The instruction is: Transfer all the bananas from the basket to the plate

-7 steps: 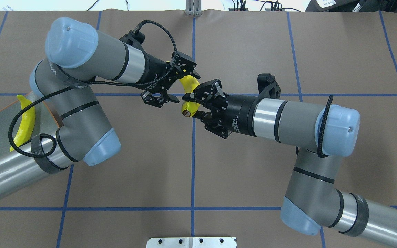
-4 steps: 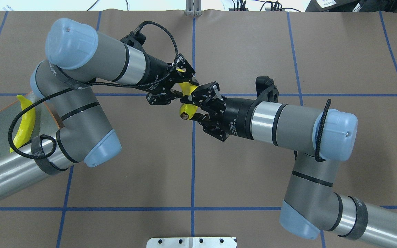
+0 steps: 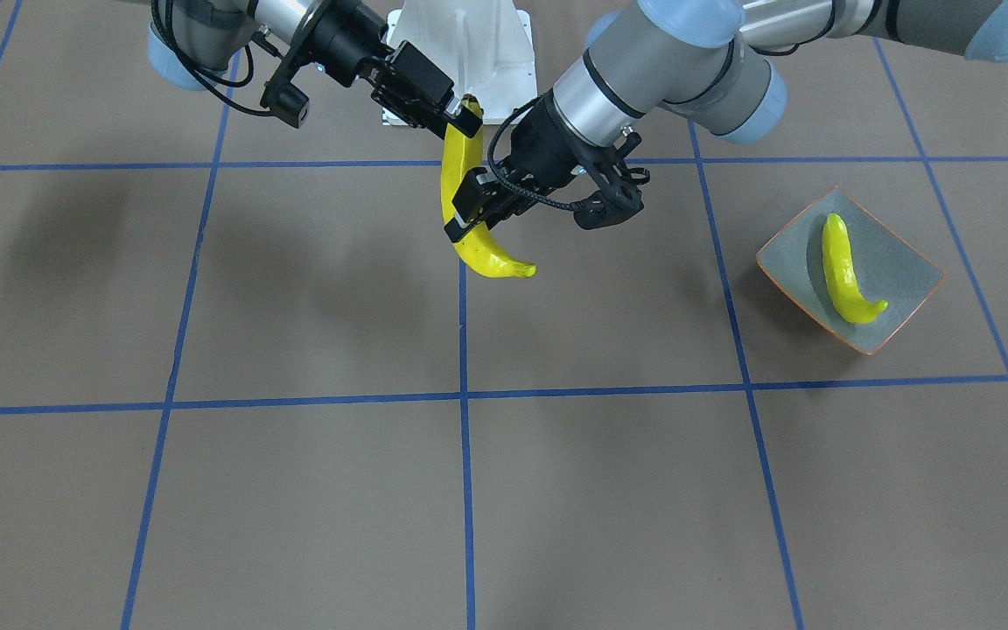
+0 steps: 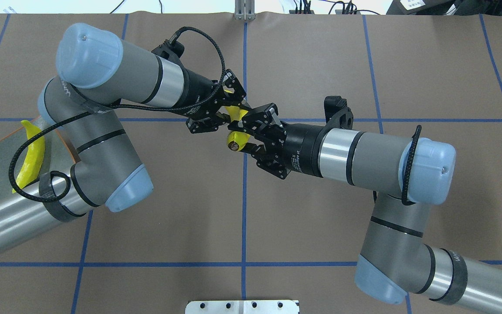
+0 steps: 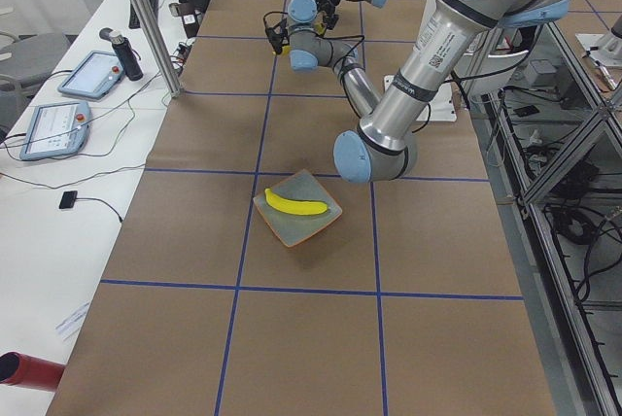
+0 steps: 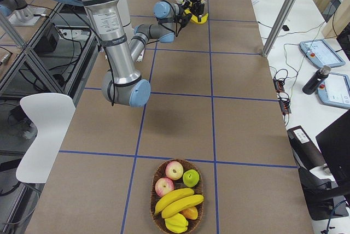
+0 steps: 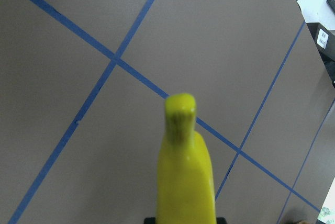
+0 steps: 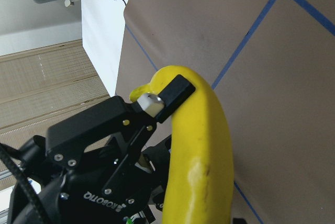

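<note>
item 1: the held banana [image 3: 454, 175] is hanging clear of the table [image 3: 294, 490], well apart from the plate [image 3: 902, 262] and on the robot's right of it. it is hanging roughly upright, with its lower tip curving toward the plate.

item 2: the right gripper [image 3: 460, 121] is letting go of the banana's upper end, jaws opening.

item 3: the left gripper [image 3: 467, 213] is clamping the same banana lower down, on the side nearer the plate. in the right wrist view 1 of its fingers [image 8: 168, 94] is pressing flat on the skin. only the left tool is gripping the fruit now.

item 4: a second banana [image 3: 843, 271] is lying inside the plate.

item 5: the basket [image 6: 155, 204] is sitting at the table end far from the plate, carrying 2 more bananas [image 6: 178, 201] among apples [image 6: 174, 170] and other fruit.

item 6, writing: white lettering [image 8: 104, 195] on the left gripper's body is reading "robotiq". the white print [image 4: 296, 155] on the right gripper's collar is beginning "2f adapt"; the rest is too small to read.
</note>
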Robot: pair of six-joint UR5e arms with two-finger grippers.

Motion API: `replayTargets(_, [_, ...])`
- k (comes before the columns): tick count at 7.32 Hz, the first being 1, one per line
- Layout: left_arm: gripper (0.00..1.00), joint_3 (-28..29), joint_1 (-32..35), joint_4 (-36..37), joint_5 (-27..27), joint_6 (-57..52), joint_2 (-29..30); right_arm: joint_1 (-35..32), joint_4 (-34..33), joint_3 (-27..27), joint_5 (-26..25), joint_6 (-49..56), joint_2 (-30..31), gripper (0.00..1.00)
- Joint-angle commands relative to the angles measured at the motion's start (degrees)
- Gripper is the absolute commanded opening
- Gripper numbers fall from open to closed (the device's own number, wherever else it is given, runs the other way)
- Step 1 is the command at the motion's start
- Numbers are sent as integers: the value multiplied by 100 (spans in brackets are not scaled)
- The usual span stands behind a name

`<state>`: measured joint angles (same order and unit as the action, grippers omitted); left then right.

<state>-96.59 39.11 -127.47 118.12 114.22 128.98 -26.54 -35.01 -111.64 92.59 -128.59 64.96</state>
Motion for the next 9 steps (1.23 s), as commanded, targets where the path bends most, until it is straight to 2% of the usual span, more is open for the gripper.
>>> replayTargets(1, [0, -26, 26, 12, 44, -275, -91, -35, 3, -399, 23, 10, 374, 100])
replayTargets(2, [0, -114, 61, 29, 149, -591, -336, -61, 3, -707, 23, 10, 716, 100])
replayTargets(4, [0, -412, 647, 82, 1085, -1460, -1047, -323, -5, -789, 31, 166, 1306, 100])
replayTargets(5, [0, -413, 938, 100, 1247, -1943, -1311, -430, -5, -780, 31, 681, 1700, 100])
replayTargets(6, [0, -439, 1019, 126, 1222, -2687, -1740, -544, -5, -710, 14, 1200, 2061, 100])
replayTargets(9, [0, -483, 1588, 144, 1134, -4876, -3058, -756, -14, -113, -39, 1626, 2091, 100])
